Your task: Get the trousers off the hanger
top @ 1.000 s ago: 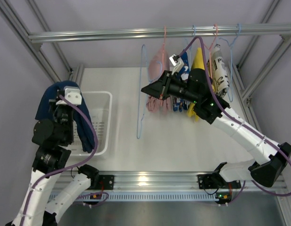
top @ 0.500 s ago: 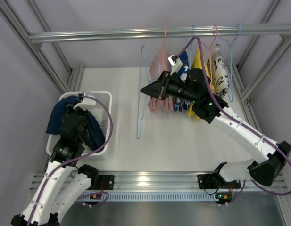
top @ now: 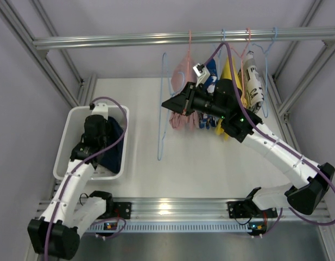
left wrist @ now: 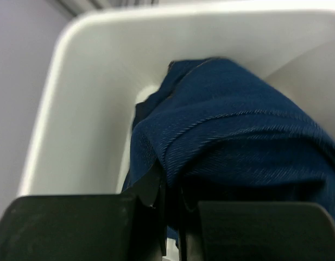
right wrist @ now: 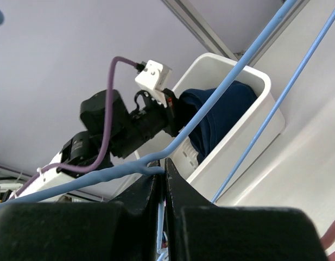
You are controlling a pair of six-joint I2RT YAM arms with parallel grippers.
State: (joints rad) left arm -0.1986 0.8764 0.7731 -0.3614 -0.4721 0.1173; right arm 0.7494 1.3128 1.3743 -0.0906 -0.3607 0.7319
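- My left gripper [left wrist: 168, 190] is down inside the white basket [left wrist: 86, 114]. Its 2 fingers are pinched narrow on a fold of the navy trousers [left wrist: 238, 141], and the cloth bulges out just past the tips.
- The navy trousers lie bunched in the basket, heaped toward its right wall, with bare white floor and wall showing on the left side.
- The basket stands on the tabletop [top: 210, 163] along its left edge, nearer the near-left corner than the far one.
- My right gripper [right wrist: 162, 167] is raised over the middle of the tabletop, pointing left. Its 2 fingers are closed tight on the wire of the light blue hanger [right wrist: 102, 179], with hardly a gap between them.
- From above, that hanger's wire runs from just under the rail [top: 129, 39] down toward the tabletop. I cannot tell whether its hook is on the rail.
- The pink trousers [top: 181, 73] hang from a pink hanger [top: 190, 43] on the rail, above the far edge of the tabletop. They are just behind my right gripper, and their lower end shows below it.
- Close to the right of the pink trousers hang 3 more garments: a blue one with white pattern [top: 212, 69], a bright yellow one [top: 228, 68], and a white one with black print [top: 253, 81].
- The 2 pairs of trousers are well apart: the navy pair is in the basket at the left edge, and the pink pair is on the rail at the far edge.
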